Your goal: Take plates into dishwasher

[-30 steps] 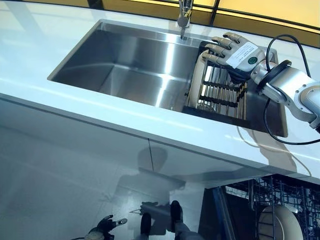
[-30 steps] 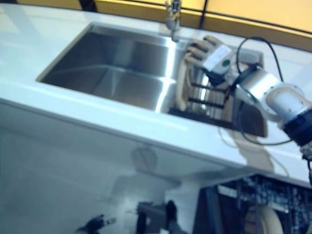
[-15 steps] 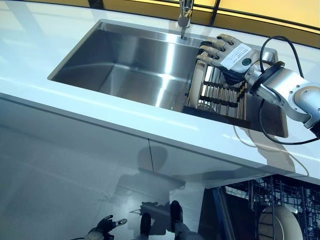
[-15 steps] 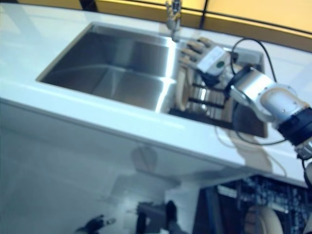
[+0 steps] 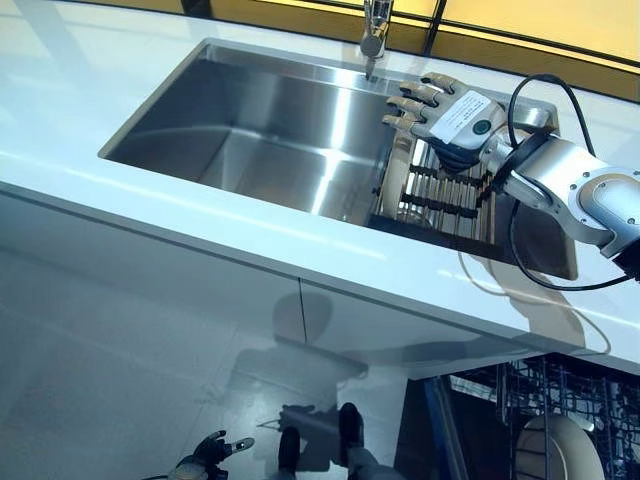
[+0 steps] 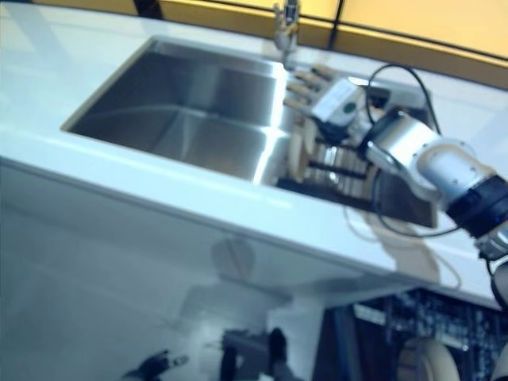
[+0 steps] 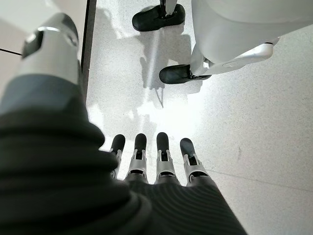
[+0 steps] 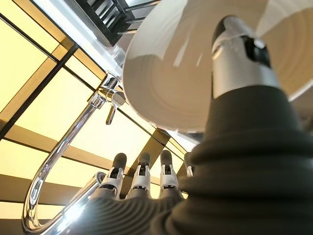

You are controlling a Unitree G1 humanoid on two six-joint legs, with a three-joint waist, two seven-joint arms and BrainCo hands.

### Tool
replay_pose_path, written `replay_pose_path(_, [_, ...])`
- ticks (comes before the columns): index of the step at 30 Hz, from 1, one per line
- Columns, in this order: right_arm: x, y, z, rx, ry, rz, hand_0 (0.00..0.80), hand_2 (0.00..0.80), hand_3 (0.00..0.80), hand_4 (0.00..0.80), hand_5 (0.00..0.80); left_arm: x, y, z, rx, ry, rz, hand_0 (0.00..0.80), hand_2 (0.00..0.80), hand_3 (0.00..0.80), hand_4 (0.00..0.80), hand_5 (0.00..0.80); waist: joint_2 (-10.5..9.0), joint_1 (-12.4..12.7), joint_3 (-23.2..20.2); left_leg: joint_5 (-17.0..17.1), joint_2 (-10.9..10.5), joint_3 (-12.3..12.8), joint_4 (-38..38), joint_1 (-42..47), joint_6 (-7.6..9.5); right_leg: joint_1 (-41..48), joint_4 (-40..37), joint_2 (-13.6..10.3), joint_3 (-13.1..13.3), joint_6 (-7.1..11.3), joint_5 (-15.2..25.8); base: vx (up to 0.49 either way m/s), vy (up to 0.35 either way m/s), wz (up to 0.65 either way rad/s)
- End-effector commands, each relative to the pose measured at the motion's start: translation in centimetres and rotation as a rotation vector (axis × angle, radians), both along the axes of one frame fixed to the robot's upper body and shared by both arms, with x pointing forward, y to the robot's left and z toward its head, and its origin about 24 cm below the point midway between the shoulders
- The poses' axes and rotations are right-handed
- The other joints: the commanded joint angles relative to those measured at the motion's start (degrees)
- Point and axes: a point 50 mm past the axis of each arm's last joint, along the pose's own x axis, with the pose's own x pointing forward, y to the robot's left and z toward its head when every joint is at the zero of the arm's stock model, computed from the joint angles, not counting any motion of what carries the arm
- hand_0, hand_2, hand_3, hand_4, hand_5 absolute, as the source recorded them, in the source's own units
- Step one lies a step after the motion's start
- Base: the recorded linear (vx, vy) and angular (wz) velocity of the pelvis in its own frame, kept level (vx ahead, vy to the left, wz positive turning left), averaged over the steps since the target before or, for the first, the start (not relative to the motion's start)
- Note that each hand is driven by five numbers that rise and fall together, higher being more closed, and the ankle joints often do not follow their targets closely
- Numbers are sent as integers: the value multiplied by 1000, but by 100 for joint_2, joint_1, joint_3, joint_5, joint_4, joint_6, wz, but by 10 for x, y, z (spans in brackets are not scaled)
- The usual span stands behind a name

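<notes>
Right hand with fingers straight over upright cream plate, thumb against its face, plate standing in dark dish rack inside steel sink, white bench, faucet, left hand relaxed above floor, dishwasher rack holding another plate.

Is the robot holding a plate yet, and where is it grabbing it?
No. The right hand is open over the plate in the sink rack; the left hand holds nothing.
</notes>
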Motion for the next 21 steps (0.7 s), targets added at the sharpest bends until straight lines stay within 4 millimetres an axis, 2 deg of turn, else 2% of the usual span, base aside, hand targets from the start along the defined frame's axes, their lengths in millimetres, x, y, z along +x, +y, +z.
replay_pose_path(1, [-5, 1, 35, 58, -114, -12, 0, 0, 0, 0, 0, -7, 8, -2, 37, 15, -18, 0, 0, 0, 0, 0, -97, 219, -147, 229, 311, 57, -179, -355, -240, 375, 27, -162, -268, 563, -523, 0, 0, 0])
replay_pose_path(12, [-5, 11, 40, 10, -125, -17, 0, 0, 0, 0, 0, 0, 7, 2, 1, -27, 4, 0, 0, 0, 0, 0, -38, 267, 9, 275, 298, 57, -179, -457, -238, 282, 39, -191, -313, 568, -496, -1, 3, 2])
replay_pose_path(21, [-1, 10, 33, -91, -94, -74, 0, 0, 0, 0, 0, 11, 4, 11, -148, -145, 135, 0, 0, 0, 0, 0, 12, 336, 238, 355, 283, 48, -179, -597, -254, 168, 49, -238, -392, 578, -444, -8, -1, 2])
